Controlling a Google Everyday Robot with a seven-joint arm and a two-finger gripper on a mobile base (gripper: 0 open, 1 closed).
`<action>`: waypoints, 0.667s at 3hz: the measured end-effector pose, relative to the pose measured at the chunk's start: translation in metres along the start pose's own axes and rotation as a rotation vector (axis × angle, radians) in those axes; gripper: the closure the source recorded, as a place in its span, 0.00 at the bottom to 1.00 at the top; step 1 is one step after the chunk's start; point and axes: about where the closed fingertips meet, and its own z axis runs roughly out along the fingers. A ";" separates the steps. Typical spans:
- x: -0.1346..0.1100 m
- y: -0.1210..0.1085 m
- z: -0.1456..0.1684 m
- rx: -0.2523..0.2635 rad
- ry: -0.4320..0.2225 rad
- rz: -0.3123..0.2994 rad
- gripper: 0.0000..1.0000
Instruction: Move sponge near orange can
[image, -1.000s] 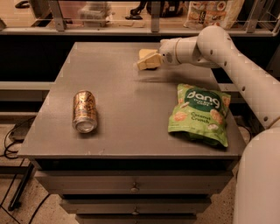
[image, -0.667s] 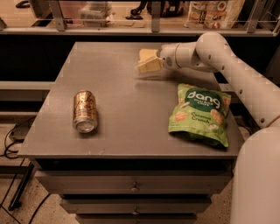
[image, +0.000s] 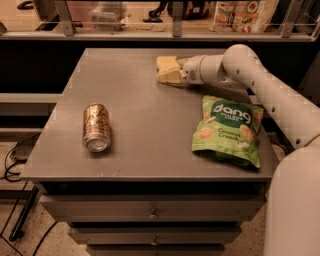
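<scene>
The orange can (image: 96, 126) lies on its side on the left part of the grey table top (image: 145, 125), its silver end toward the front edge. My gripper (image: 165, 70) is at the far middle of the table, low over the surface, reaching in from the right on the white arm (image: 260, 85). It is well apart from the can, behind it and to its right. No dark green sponge shows anywhere in the camera view; it is hidden or out of view.
A green snack bag (image: 229, 130) lies flat on the right side of the table, just in front of the arm. Drawers run below the table front. A shelf rail with packaged goods (image: 240, 15) stands behind the table.
The gripper has dipped slightly toward the table top at the far middle. The can and the snack bag have not moved.
</scene>
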 end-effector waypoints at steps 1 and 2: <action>-0.020 0.019 -0.004 -0.025 -0.012 -0.063 0.73; -0.052 0.057 -0.012 -0.080 -0.035 -0.158 0.96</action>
